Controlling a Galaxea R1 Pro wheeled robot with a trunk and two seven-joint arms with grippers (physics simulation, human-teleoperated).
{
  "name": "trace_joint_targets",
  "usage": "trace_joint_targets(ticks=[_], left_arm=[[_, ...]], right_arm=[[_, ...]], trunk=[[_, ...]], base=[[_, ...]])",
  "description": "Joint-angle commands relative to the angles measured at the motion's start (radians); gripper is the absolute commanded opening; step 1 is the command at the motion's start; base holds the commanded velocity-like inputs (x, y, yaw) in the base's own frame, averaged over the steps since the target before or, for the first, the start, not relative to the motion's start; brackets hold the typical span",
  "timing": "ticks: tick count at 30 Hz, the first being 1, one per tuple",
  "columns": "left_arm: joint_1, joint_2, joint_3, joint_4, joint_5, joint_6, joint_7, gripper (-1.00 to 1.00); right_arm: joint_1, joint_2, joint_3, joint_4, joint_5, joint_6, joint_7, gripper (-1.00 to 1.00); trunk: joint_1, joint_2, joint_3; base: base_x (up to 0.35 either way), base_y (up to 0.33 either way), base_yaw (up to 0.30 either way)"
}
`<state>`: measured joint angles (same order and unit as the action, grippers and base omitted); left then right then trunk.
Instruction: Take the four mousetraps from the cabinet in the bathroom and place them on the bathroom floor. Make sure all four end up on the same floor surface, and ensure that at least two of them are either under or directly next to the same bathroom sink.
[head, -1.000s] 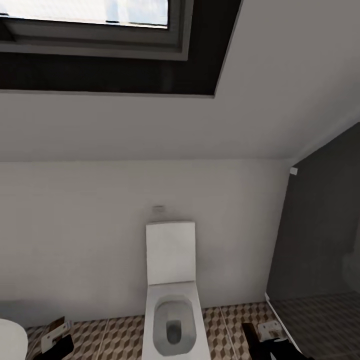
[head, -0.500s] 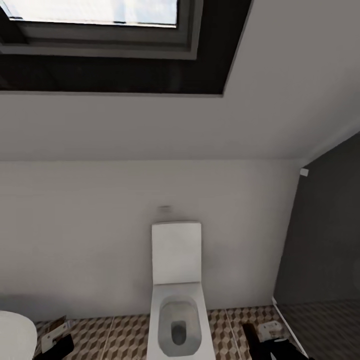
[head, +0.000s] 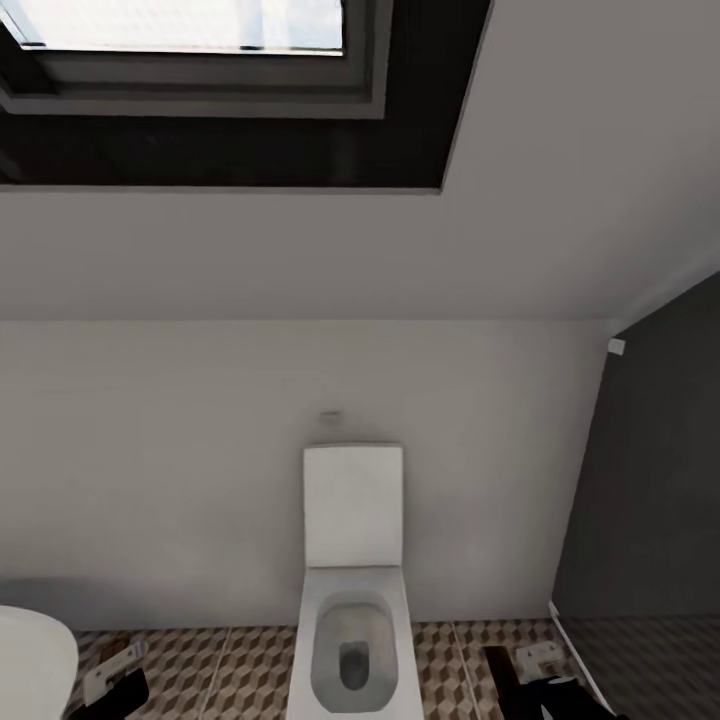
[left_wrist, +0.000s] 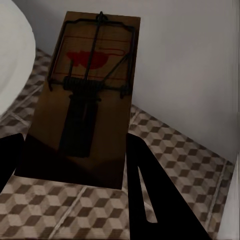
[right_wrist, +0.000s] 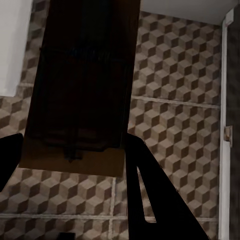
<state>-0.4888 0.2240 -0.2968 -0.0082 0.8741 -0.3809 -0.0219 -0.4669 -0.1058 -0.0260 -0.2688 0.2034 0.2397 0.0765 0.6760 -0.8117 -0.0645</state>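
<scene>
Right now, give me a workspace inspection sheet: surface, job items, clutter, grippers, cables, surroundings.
Surface: bathroom floor, cube-pattern tiles, pale grout.
Job's things: one mousetrap held between the left gripper's fingers, red mark and wire visible; a second mousetrap held in the right gripper, dark and shadowed. Neither lies on the floor yet.
Clutter: nothing seen.
Grippers: left gripper shut on its trap; right gripper shut on its trap.
Cables: nothing seen.
Surroundings: white toilet straight ahead against a white wall, skylight above, dark wall at right, a white rounded fixture at lower left.
</scene>
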Motion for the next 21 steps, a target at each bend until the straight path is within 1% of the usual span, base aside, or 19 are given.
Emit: trace_joint_targets(ticks=[1,11,21], left_arm=[[-0.001,0.0,-0.008,0.001,0.006,-0.003,0.002,-1.0],[-0.001,-0.001,-0.008,0.001,0.006,-0.005,0.002,-1.0],[-0.001,-0.002,-0.008,0.001,0.006,-0.006,0.002,-1.0]], right_arm=[[0.0,0.0,-0.003,-0.002,0.008,0.006,0.006,-1.0],[-0.001,0.0,-0.002,-0.003,0.008,0.004,0.006,-1.0],[-0.001,0.0,-0.002,-0.003,0.008,0.005,0.006,-1.0]], trunk=[[0.0,-0.001,-0.002],[0.0,-0.001,-0.002],[0.0,-0.001,-0.002]], base=[[0.0,-0.171,0.003],[0.0,-0.057,0.001],[0.0,-0.247,0.0]])
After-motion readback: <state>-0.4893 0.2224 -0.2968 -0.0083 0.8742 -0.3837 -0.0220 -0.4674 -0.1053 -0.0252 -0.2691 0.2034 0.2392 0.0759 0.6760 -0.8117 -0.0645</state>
